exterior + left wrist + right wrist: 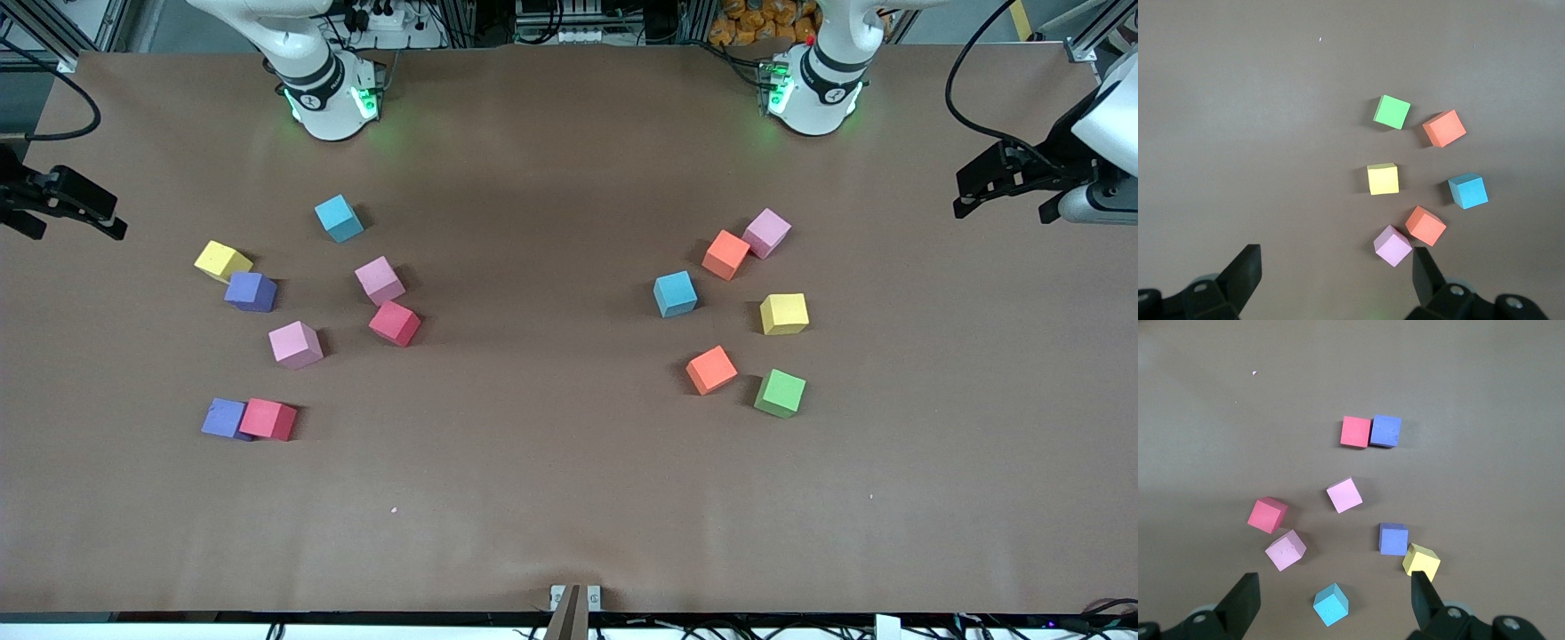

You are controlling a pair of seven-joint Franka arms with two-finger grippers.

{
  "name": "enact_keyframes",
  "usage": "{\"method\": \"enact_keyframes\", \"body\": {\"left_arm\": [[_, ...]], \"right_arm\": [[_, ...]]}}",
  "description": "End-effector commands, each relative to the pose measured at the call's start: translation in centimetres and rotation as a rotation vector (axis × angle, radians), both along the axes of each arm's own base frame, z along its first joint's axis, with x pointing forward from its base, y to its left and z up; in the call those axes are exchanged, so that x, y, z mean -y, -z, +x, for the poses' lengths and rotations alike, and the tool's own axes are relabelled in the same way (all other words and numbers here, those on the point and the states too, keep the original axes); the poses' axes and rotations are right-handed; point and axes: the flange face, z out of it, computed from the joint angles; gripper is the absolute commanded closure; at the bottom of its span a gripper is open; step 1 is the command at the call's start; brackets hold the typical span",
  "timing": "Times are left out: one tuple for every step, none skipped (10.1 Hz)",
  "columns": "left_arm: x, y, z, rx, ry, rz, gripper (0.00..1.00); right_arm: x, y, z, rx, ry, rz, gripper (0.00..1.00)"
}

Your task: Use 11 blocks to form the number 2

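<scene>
The blocks lie loose in two groups; the number 2 is not in view. Toward the right arm's end are a blue block (339, 218) (1331, 604), a yellow one (222, 260), two purple, two pink and two red (268, 420). Toward the left arm's end are a pink block (766, 233) (1393, 245), two orange, a blue (676, 294), a yellow (1383, 179) and a green one (781, 393). My left gripper (1002, 213) (1336, 263) hangs open high over that end, holding nothing. My right gripper (78, 233) (1333, 580) hangs open high over the other end, also holding nothing.
Brown paper covers the table (551, 462). A wide bare strip runs down its middle between the two groups. The arm bases (333, 98) stand at the edge farthest from the front camera. A small bracket (573, 600) sits at the nearest edge.
</scene>
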Motion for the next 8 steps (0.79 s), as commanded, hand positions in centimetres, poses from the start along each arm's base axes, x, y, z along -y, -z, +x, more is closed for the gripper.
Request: {"method": "enact_keyframes", "body": {"left_arm": [[-0.2,-0.5,-0.2,-0.004,0.017,-0.011,0.0],[-0.3,-0.5,-0.2,-0.005,0.014,-0.015,0.0],[0.0,-0.5,-0.3,-0.005,0.011,-0.014,0.0],[0.0,-0.5,-0.2,-0.005,0.01,-0.009,0.0],[0.1,-0.4,-0.2,-0.004,0.01,-0.008,0.0],[-0.3,0.0,0.1,-0.013,-0.013,-0.003,0.0],[-0.4,1.8,0.9,-0.047,-0.036,0.019,0.0],[0.5,5.3,2.6,-0.107,-0.057,0.028,0.0]], "right_arm": [[-0.7,-0.1,0.0,-0.005,0.006,-0.003,0.0],[-0.8,-0.1,0.0,-0.005,0.006,-0.003,0.0],[-0.8,0.0,0.0,-0.006,0.004,-0.003,0.0],[-0.7,0.0,0.0,-0.008,0.006,-0.003,0.0],[-0.7,0.3,0.2,-0.012,0.006,-0.003,0.0],[-0.8,0.5,0.3,-0.017,0.004,-0.002,0.0],[-1.1,0.8,0.2,-0.021,-0.001,-0.002,0.0],[-1.3,0.8,0.2,-0.023,-0.005,-0.002,0.0]]}}
